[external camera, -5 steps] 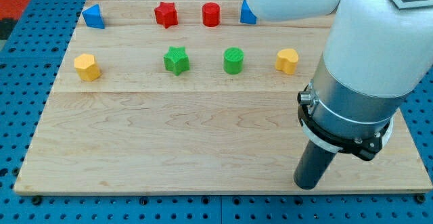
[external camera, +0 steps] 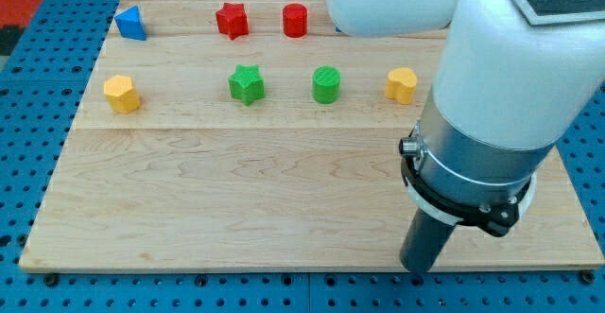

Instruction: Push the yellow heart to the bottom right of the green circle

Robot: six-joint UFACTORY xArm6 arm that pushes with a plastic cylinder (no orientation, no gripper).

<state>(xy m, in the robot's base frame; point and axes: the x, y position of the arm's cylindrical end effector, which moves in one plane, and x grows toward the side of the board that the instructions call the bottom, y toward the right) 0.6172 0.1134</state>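
Observation:
The yellow heart (external camera: pixel 401 84) lies on the wooden board to the right of the green circle (external camera: pixel 326 84), in the same row. My tip (external camera: pixel 417 268) rests near the board's bottom edge, right of centre, far below the yellow heart and touching no block. The white arm covers the view's upper right.
A green star (external camera: pixel 246 83) and a yellow hexagon-like block (external camera: pixel 121 93) share the middle row. A blue triangle (external camera: pixel 130 23), a red star (external camera: pixel 232 19) and a red cylinder (external camera: pixel 295 19) line the top. The wooden board (external camera: pixel 236 199) sits on a blue pegboard.
The arm and my tip have shifted slightly to the left and down. The arm now hides the blue block at the top that showed before. No block has moved.

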